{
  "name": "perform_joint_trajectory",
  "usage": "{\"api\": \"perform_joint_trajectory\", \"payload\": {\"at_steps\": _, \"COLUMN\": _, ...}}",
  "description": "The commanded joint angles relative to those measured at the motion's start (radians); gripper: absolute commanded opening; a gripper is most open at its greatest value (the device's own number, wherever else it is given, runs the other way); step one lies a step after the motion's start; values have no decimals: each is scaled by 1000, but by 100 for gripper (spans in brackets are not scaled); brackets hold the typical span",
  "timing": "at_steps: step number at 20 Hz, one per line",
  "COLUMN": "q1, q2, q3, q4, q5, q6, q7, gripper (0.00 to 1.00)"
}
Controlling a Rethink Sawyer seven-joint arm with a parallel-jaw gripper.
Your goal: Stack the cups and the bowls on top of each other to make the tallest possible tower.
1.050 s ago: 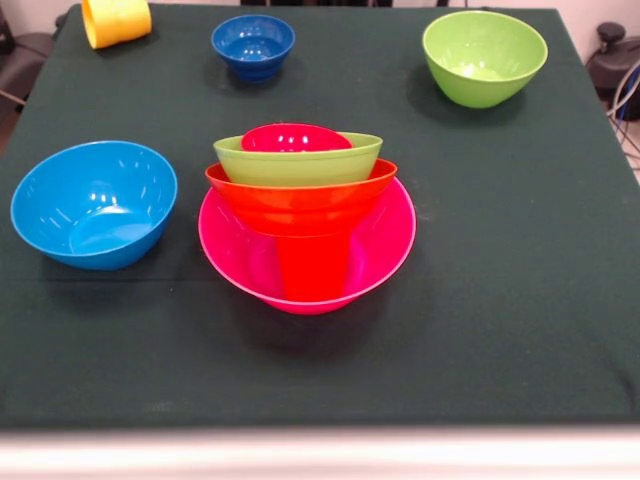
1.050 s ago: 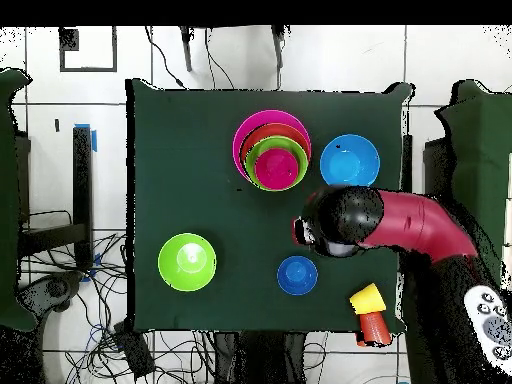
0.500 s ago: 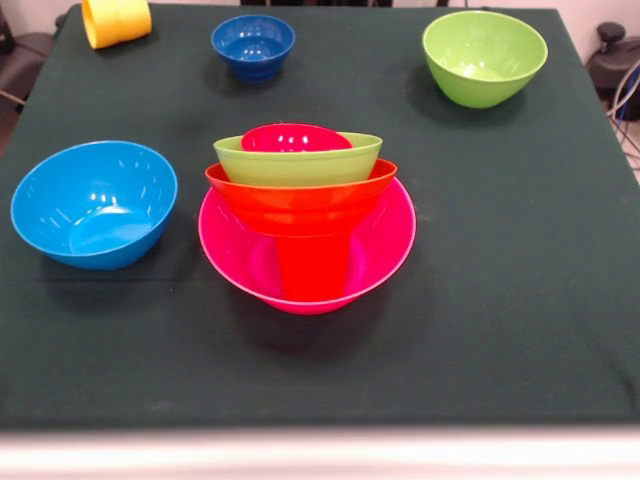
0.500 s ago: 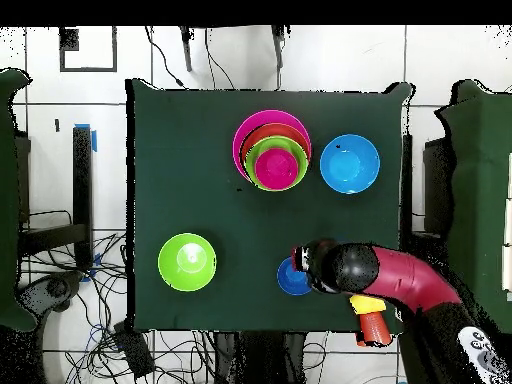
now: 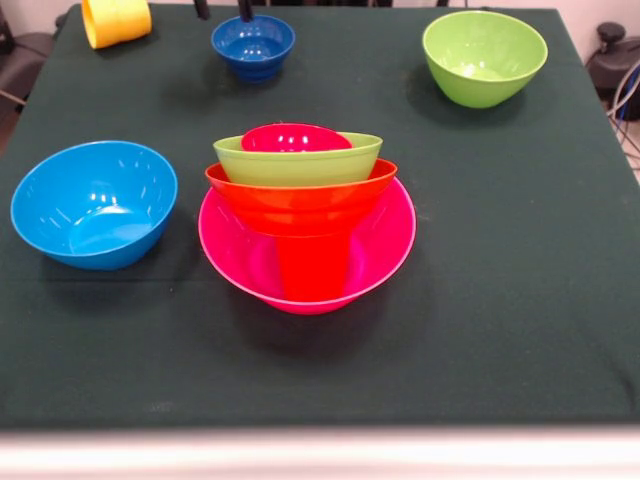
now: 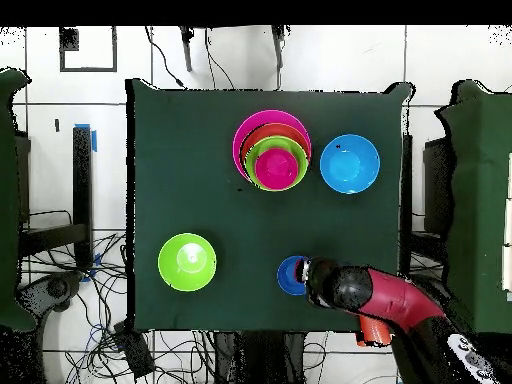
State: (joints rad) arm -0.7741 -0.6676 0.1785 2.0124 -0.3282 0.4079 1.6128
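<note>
Tower: you have the pink bowl (image 5: 306, 262) at the near middle of the tabletop (image 5: 500, 300), a red cup (image 5: 313, 265) standing in it, then orange bowl (image 5: 300, 196), lime bowl (image 5: 297, 160) and small red bowl (image 5: 294, 138) nested above.
Light blue bowl (image 5: 93, 203): alone, just beside the tower.
Second lime bowl (image 5: 484, 57): far corner, well apart.
Dark blue bowl (image 5: 253, 45): far edge.
Yellow cup (image 5: 116, 20): far corner, on its side.
Gripper (image 5: 222, 9): you see two dark fingers (image 5: 245, 9) spread apart over the dark blue bowl, holding nothing.
</note>
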Motion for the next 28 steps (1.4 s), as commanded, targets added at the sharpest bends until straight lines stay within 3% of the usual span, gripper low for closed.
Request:
{"api": "perform_joint_trajectory", "payload": {"at_steps": 1, "q1": 39, "q2": 89, "q3": -28, "q4": 70, "q5": -49, "q6": -112, "q7": 143, "gripper": 100}}
{"api": "perform_joint_trajectory", "payload": {"at_steps": 11, "q1": 36, "q2": 128, "q3": -33, "q4": 94, "q5": -53, "q6": -190, "q7": 137, "gripper": 100}}
{"api": "perform_joint_trajectory", "payload": {"at_steps": 18, "q1": 38, "q2": 209, "q3": -73, "q4": 67, "q5": -101, "q6": -287, "q7": 130, "gripper": 100}}
{"api": "perform_joint_trajectory", "payload": {"at_steps": 21, "q1": 60, "q2": 255, "q3": -101, "q4": 34, "q5": -116, "q6": -315, "q7": 135, "gripper": 100}}
{"api": "perform_joint_trajectory", "payload": {"at_steps": 28, "q1": 110, "q2": 283, "q3": -140, "q4": 8, "q5": -113, "q6": -348, "q7": 145, "gripper": 100}}
